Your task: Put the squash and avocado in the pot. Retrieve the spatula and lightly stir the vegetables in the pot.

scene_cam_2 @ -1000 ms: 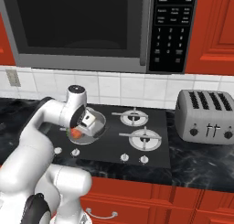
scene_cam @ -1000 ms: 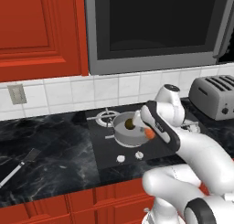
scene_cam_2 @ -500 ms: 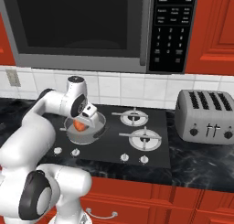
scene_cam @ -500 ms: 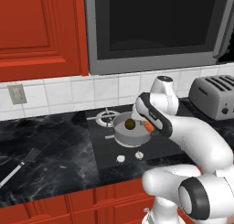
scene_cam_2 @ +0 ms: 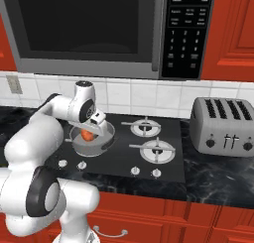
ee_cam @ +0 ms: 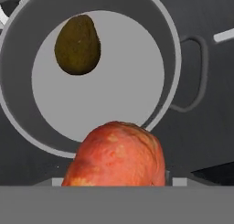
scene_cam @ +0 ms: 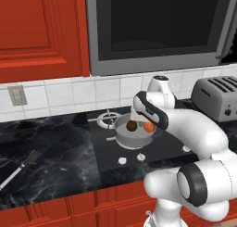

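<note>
Where black marble counter [scene_cam: 55,147] ends, white tiles rise.

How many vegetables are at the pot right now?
2: the avocado lies on the pot floor; the squash sits between the gripper's fingers over the rim.

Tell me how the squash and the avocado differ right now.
Colour: the squash is orange-red with paler patches; the avocado is dark olive-brown.
Place: the avocado lies on the floor of the pot; the squash sits up at the claw, over the pot's rim.
Shape: the avocado tapers like a pear; the squash is a blunter lump.
Both are small, rounded vegetables.
</note>
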